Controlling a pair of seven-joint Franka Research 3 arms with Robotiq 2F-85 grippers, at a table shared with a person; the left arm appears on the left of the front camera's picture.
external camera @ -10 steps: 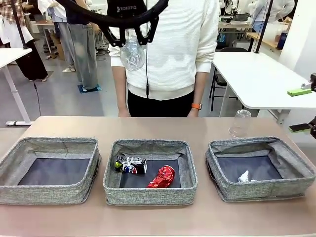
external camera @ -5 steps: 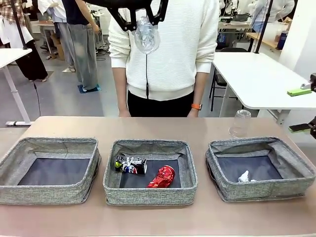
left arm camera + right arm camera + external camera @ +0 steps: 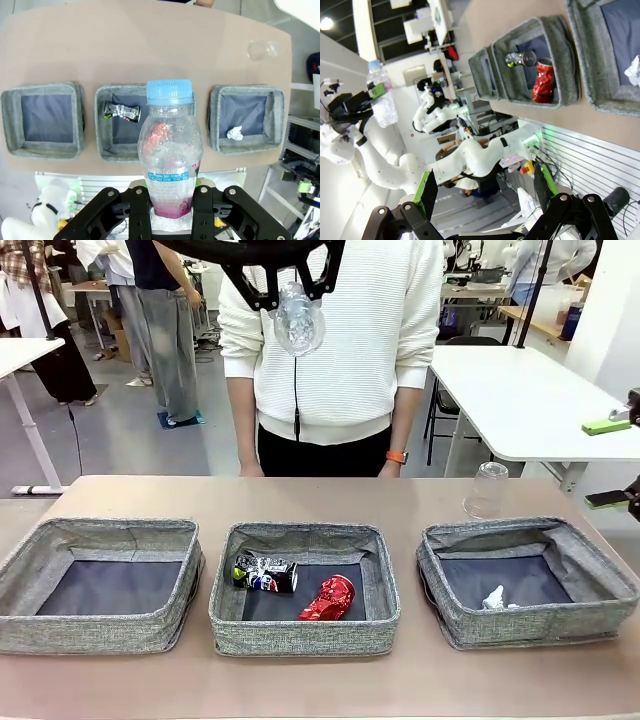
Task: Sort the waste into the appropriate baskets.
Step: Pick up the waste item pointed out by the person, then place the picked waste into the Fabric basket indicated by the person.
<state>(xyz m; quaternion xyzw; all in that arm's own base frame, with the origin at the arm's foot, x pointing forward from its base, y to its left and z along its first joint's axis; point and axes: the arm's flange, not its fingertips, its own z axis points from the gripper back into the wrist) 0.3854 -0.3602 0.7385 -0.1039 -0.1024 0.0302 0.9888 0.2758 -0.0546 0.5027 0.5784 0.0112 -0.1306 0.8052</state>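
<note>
Table [image 3: 300,498] far below, left jaws clamp bottle [image 3: 298,320].

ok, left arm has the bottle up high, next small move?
Likely swing the left end effector, shut on the bottle, over the left basket: the middle basket holds the red can and dark can, the right basket the paper wad.

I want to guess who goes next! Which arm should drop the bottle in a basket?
Left, probably. The left pincer grips the bottle high above the table; the right pincer is open, holding nothing.
</note>
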